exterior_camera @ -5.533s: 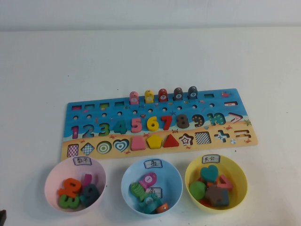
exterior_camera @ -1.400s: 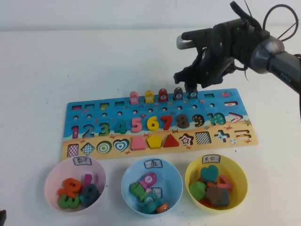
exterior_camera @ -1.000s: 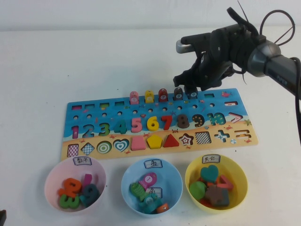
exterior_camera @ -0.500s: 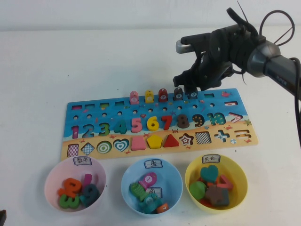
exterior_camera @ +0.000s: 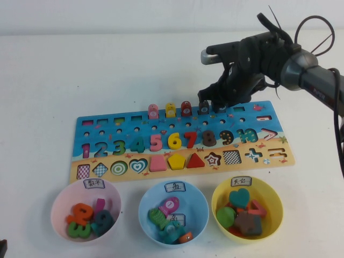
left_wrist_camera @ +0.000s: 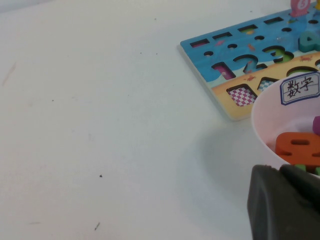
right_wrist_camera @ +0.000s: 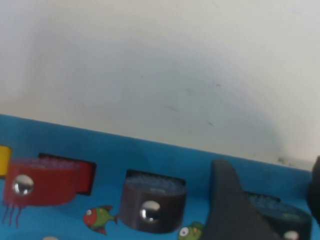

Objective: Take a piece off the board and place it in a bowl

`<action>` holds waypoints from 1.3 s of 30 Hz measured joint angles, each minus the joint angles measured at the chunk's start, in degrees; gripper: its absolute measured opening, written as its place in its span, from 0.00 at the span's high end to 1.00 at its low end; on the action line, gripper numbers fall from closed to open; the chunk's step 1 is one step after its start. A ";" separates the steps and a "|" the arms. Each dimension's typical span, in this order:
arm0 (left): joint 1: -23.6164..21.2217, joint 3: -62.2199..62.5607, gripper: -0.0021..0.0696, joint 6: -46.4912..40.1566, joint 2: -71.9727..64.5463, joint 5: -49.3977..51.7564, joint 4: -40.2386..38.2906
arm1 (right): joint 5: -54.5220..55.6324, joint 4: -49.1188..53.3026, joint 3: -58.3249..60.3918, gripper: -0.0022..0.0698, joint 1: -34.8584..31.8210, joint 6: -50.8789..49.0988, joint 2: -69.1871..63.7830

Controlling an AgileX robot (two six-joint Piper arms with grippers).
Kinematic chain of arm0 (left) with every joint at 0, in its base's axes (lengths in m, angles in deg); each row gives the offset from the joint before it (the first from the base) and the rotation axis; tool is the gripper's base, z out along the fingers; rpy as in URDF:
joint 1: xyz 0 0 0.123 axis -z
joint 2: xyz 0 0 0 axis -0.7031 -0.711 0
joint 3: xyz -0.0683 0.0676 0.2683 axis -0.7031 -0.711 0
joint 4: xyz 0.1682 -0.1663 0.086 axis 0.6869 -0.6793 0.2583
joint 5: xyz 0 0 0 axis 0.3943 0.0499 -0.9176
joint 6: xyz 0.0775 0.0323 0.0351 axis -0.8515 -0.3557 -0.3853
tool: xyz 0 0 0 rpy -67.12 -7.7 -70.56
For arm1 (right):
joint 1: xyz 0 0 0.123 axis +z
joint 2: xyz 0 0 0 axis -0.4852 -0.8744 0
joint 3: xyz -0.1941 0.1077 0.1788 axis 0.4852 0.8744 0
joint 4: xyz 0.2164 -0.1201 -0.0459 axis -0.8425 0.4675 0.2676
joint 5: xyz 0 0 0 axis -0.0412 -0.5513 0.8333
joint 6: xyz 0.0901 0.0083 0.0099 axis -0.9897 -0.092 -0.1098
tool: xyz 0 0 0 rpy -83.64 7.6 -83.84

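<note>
Piece: I see the dark-teal peg (exterior_camera: 220, 107) standing in its slot at the right end of the peg row, upper middle of the high view, mostly covered by my right claw; in the right wrist view it (right_wrist_camera: 280, 222) sits low right, between a dark finger and the frame edge.
Right gripper (exterior_camera: 212, 106): down over the board's far edge, fingers (right_wrist_camera: 231, 210) straddling the peg with a gap on each side; jaws parted, nothing held that I can make out.
Neighbouring pegs: grey-brown peg (exterior_camera: 203, 107) just beside the piece on its left, then red peg (exterior_camera: 186, 108), yellow peg (exterior_camera: 170, 110), pink peg (exterior_camera: 153, 112).
Board (exterior_camera: 97, 156): lies across the middle of the high view, only some numbers and shapes seated.
Bowl: light blue bowl (exterior_camera: 146, 210) at lower centre, already holding several pieces, well apart from the peg.
Other bowls: pink bowl (exterior_camera: 60, 208) lower left, yellow bowl (exterior_camera: 273, 209) lower right.
Left gripper (left_wrist_camera: 280, 202): parked beside the pink bowl, lower right of its own view; I cannot tell its fingers' state.
Step in hand: I judge this the grasp, not yet made.
Next move: I would close squarely on the teal peg without nudging the grey-brown one, lift straight up, then carry it to the blue bowl.
</note>
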 joint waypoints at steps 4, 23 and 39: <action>0.00 0.00 0.98 0.00 0.00 0.00 0.00 | 0.00 -0.23 0.00 0.64 0.00 0.00 0.00; 0.00 0.00 0.98 0.00 0.00 0.00 0.00 | -4.10 2.10 0.00 0.70 0.00 1.21 6.43; 0.00 0.00 0.98 0.00 0.00 0.00 0.00 | -15.81 1.50 14.39 0.70 7.79 1.30 24.66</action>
